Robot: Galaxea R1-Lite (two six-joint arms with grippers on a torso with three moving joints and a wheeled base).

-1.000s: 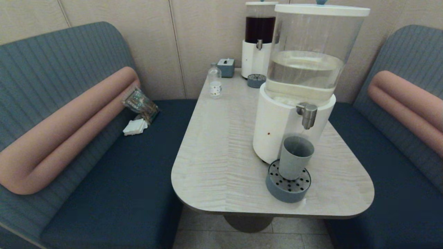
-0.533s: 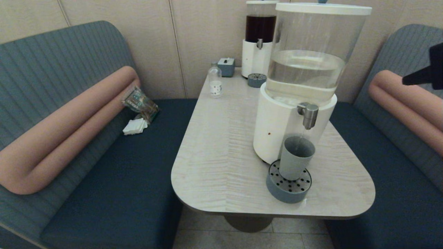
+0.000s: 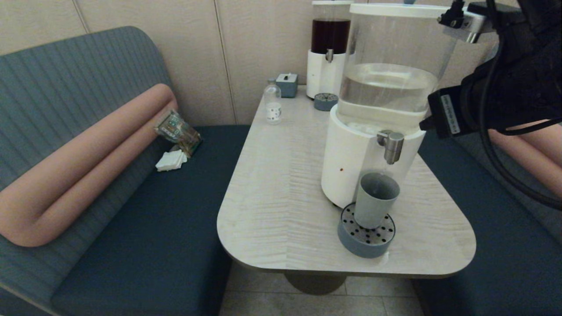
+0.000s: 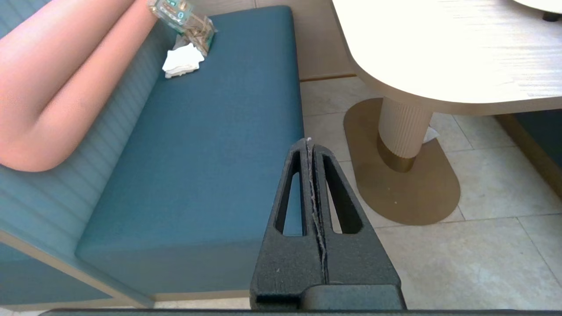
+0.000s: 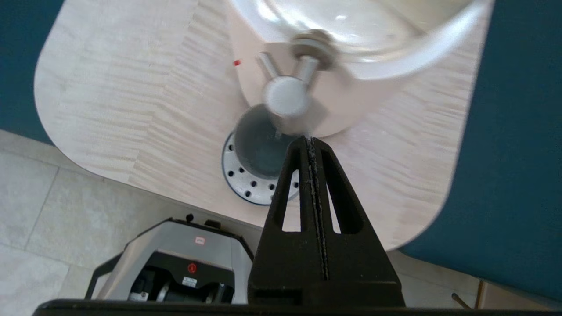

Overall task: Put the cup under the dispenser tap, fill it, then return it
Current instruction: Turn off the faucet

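Observation:
The grey-blue cup [image 3: 375,202] stands upright on a round perforated drip tray [image 3: 366,239], directly below the steel dispenser tap [image 3: 390,145] of the big white-based dispenser [image 3: 351,162]. Nothing holds the cup. My right arm [image 3: 505,87] hangs high at the right, beside the tank. In the right wrist view the right gripper [image 5: 310,139] is shut and empty, above the tap [image 5: 287,94] and the cup [image 5: 259,147]. My left gripper [image 4: 308,141] is shut and empty, parked low between the left bench and the table's foot.
On the table [image 3: 285,197] far side stand a small clear bottle [image 3: 272,105], a tissue box [image 3: 287,84], the dark-red dispenser [image 3: 328,52] and its small tray [image 3: 325,102]. A packet [image 3: 178,131] and napkins [image 3: 171,161] lie on the left bench.
My right arm has come into the head view from the right and now fills the upper right next to the tank. The cup has not moved.

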